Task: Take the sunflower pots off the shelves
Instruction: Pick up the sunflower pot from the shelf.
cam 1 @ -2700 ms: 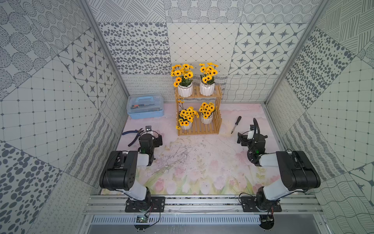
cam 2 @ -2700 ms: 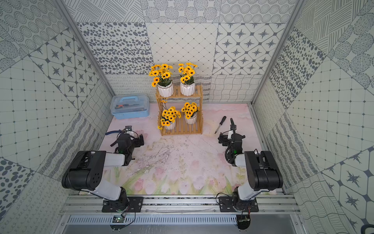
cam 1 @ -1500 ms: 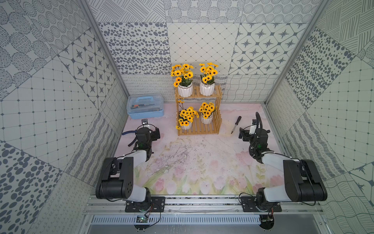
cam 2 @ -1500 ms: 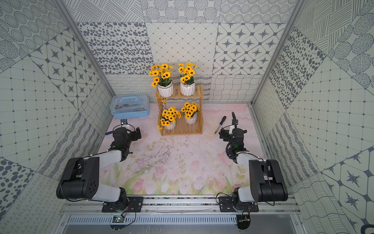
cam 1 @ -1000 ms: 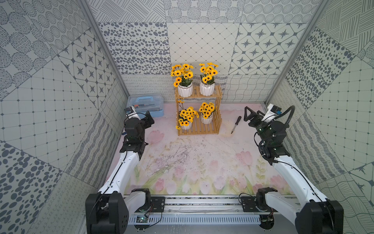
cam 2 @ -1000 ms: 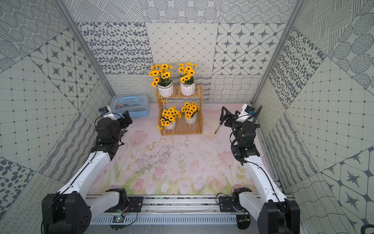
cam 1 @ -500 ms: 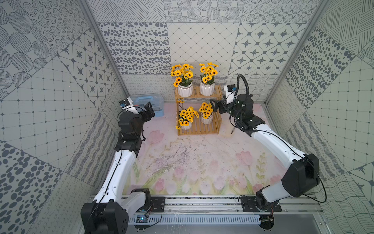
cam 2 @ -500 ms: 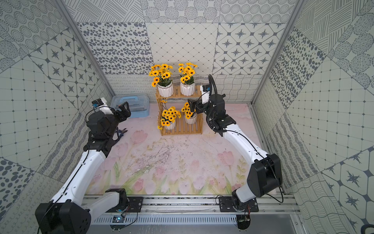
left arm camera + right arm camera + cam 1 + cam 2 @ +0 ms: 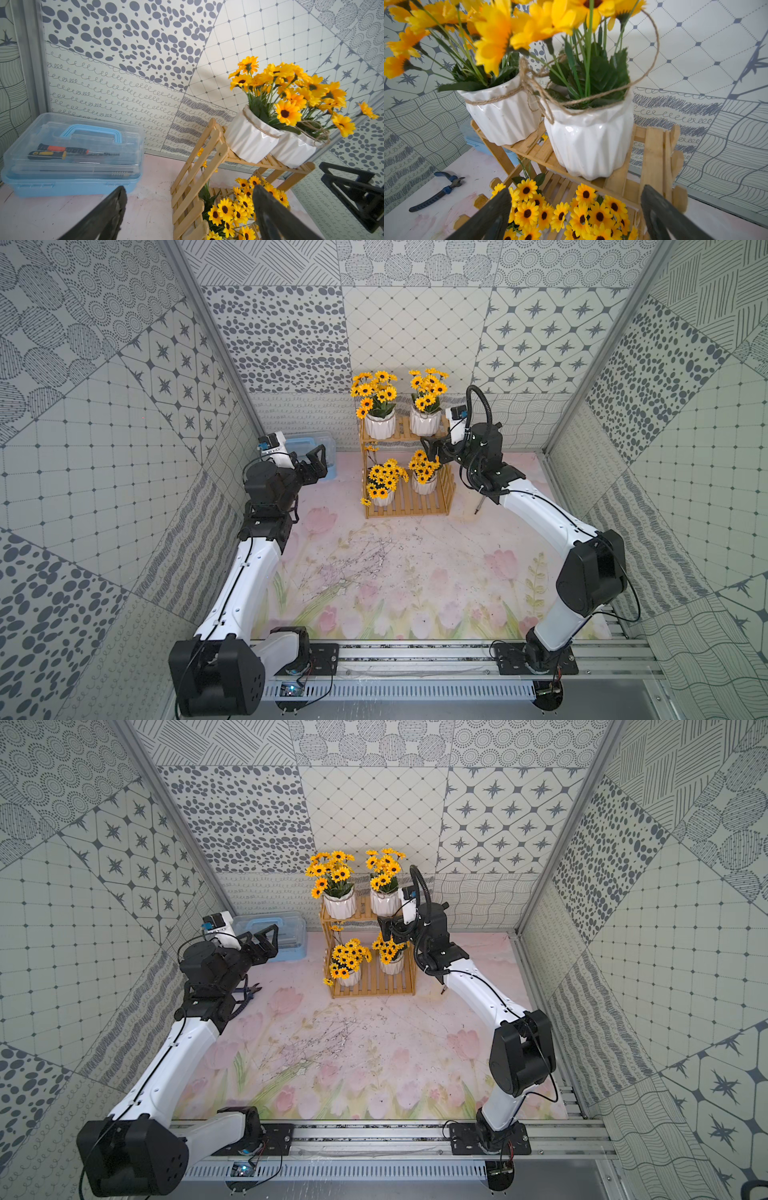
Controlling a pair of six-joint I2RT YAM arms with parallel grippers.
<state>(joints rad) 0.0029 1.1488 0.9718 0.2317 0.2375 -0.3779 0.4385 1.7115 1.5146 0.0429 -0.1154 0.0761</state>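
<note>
**Hovering open jaws beside a fully loaded rack**

At the far left, the left arm [image 9: 249,572] rises from the front rail and holds the left jaws above the tabletop [image 9: 395,572]. They hang in front of the blue-and-clear toolbox [image 9: 291,936], spread wide and gripping nothing. The left wrist view shows both black fingers [image 9: 104,214] parted, with screwdrivers lying inside the toolbox. Blue-handled pliers [image 9: 249,990] lie on the tabletop beneath that arm.

In the middle, against the back wall, stand the shelves [image 9: 405,508], and all four sunflower pots are on them, upright. The upper tier carries the upper left pot [image 9: 380,425] and the upper right pot [image 9: 424,423], side by side and nearly touching. The lower tier carries the lower left pot [image 9: 382,497] and the lower right pot [image 9: 424,485].

To the right, the right arm [image 9: 540,514] stretches across to the rack's right end. The right jaws stand wide open at about the level of the upper tier, above the lower right pot's flowers. In the right wrist view the upper right pot lies just ahead of the parted fingers [image 9: 488,216], untouched, with twine tied round its rim.
</note>
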